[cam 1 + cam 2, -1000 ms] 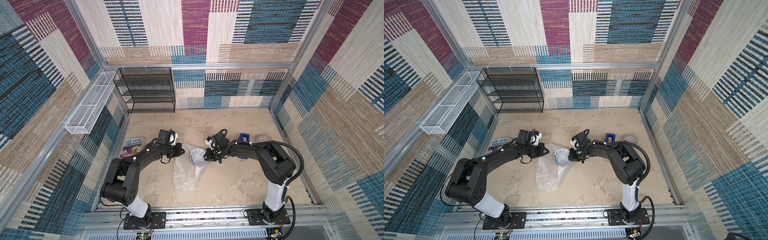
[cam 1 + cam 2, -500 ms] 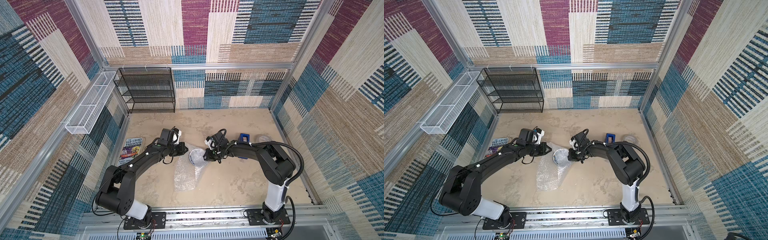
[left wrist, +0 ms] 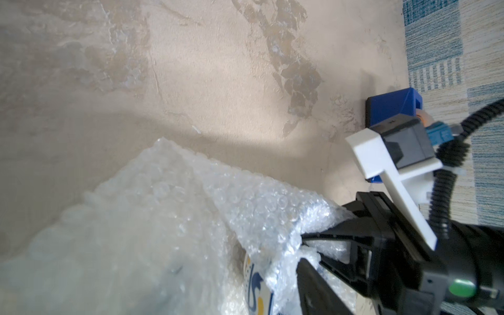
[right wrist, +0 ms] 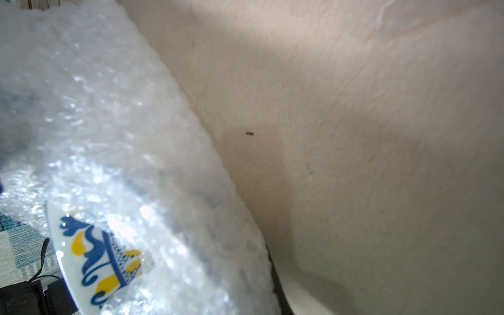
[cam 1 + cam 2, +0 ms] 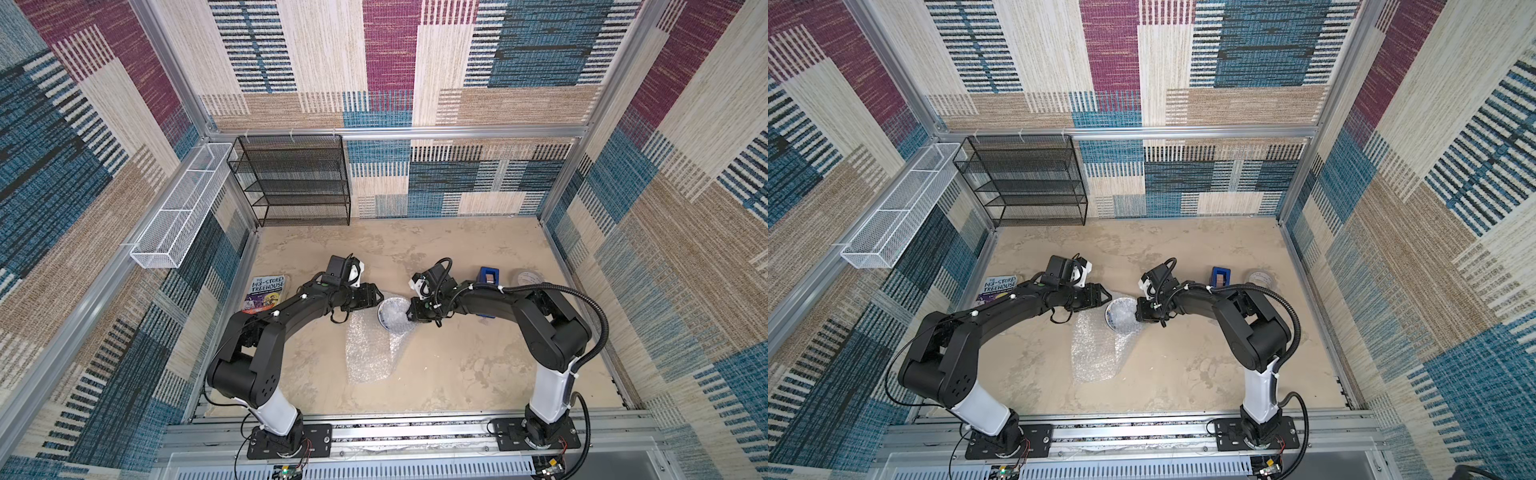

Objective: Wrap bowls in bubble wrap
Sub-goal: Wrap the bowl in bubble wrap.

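Bowl (image 5: 388, 316) is seen mid-bench (image 5: 457, 365) on the far end of the bubble wrap (image 5: 370, 353). A fold of wrap is laid over its right side, and the blue-and-yellow pattern is exposed at the left rim. Right jaws are clenched on that fold at the bowl's right edge; left jaws are seen spread, released, just beside the bowl's left rim, nothing held.

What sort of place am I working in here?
Probably a purpose-built robot test cell, not a real room: carpet-tile walls on aluminium framing, arms bolted to a front rail, and props like a black mesh shelf.
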`<state>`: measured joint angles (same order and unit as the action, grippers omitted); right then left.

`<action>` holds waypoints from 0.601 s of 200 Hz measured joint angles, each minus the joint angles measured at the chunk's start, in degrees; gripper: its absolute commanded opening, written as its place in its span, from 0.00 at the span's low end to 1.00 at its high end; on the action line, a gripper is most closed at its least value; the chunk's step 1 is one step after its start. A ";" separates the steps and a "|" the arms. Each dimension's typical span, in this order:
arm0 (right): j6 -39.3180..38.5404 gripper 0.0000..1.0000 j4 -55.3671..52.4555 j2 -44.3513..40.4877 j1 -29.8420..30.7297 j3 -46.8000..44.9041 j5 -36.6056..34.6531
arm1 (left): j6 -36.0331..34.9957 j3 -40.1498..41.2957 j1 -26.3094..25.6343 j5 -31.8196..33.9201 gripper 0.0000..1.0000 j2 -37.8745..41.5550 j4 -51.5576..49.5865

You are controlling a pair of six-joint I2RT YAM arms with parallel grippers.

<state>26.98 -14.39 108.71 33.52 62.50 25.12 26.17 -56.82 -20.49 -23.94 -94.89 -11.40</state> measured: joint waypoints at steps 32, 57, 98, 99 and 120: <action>0.02 0.00 0.63 -0.09 0.15 -0.37 0.00 | 0.63 -2.16 0.24 -0.63 0.48 -2.89 0.50; 0.07 0.00 0.92 0.02 0.22 -0.39 0.02 | 1.27 -2.78 0.35 -2.29 0.32 -3.34 1.64; 0.22 0.00 1.05 0.02 0.39 -0.37 -0.17 | 1.97 -2.95 0.26 -3.85 0.18 -2.40 2.34; 0.22 0.00 1.05 0.02 0.39 -0.37 -0.17 | 1.97 -2.95 0.26 -3.87 0.18 -2.36 2.34; 0.22 0.00 1.03 0.11 0.48 -0.26 -0.22 | 2.16 -2.12 -0.22 -4.61 0.14 -0.59 2.80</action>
<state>27.20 -13.37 108.81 34.00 62.24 24.91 28.34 -58.94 -20.71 -28.56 -95.48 -8.60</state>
